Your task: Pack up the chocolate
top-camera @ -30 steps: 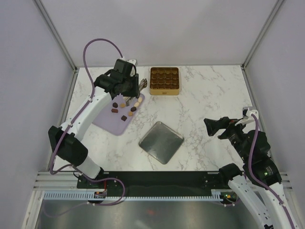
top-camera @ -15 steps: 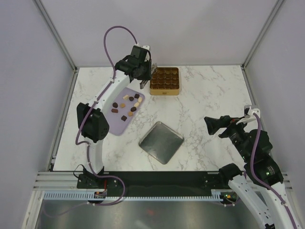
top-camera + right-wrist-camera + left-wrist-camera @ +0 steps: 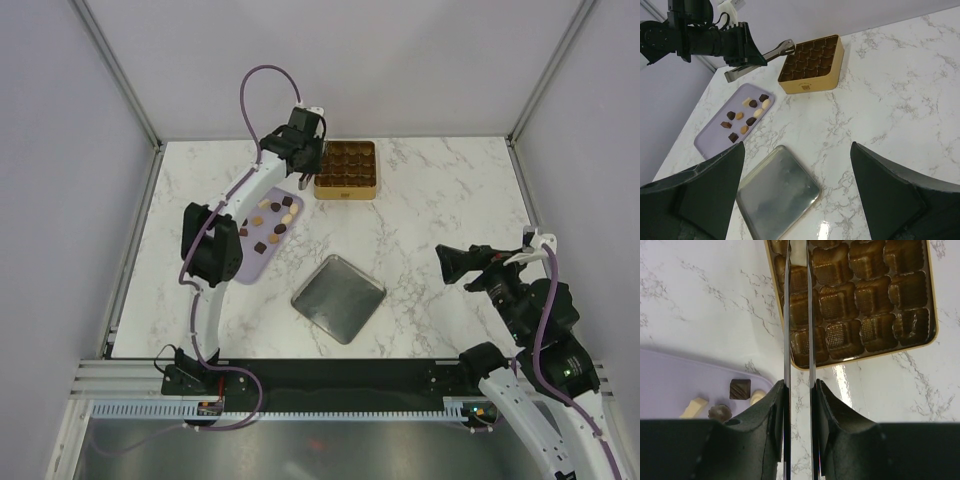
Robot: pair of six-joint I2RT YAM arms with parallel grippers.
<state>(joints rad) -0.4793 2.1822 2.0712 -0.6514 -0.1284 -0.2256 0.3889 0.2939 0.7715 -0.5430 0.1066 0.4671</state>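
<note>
The table (image 3: pixel 440 200) is white marble with thin grey veins. At upper centre the tin (image 3: pixel 345 193) is gold outside, with a glossy brown grid inside, some cells finely ribbed. To its lower left the board (image 3: pixel 712 140) is plain lilac. The chocolate (image 3: pixel 753 103) on it is mostly dark brown, with a few tan and cream pieces. The tray (image 3: pixel 338 297) at centre is dull silver-grey. The arms (image 3: pixel 205 325) are white with black joints and purple cables (image 3: pixel 250 85). The walls (image 3: pixel 350 60) are pale lilac-grey.
</note>
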